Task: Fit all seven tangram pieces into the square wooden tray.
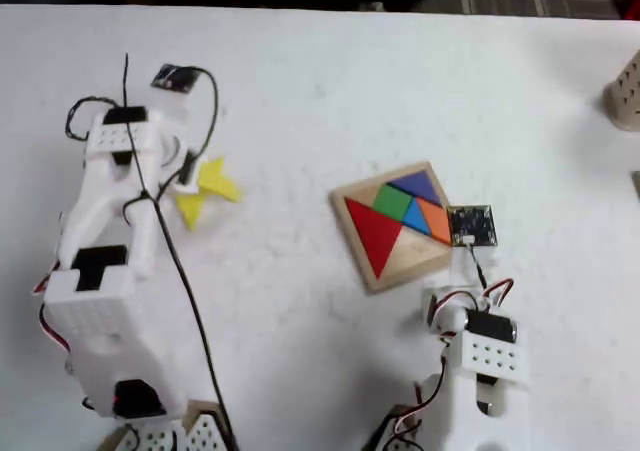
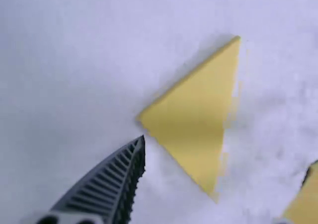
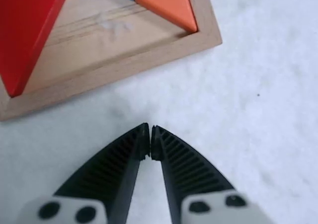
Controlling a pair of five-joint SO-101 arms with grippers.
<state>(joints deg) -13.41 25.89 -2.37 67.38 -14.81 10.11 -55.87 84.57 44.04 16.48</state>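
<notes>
Now the tray lies cornerwise, red triangle tip toward the arms.

Likely a robotics lab bench: a white table with a bare circuit board at ten o'clock and loose black cable.

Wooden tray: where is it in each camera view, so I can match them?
High view: wooden tray right of centre, turned like a diamond.
Right wrist view: its rim and one corner, just past the shut right pincer.
Left wrist view: a yellow triangle on the table instead.
Shared landmark: the red triangle inside the tray.
</notes>
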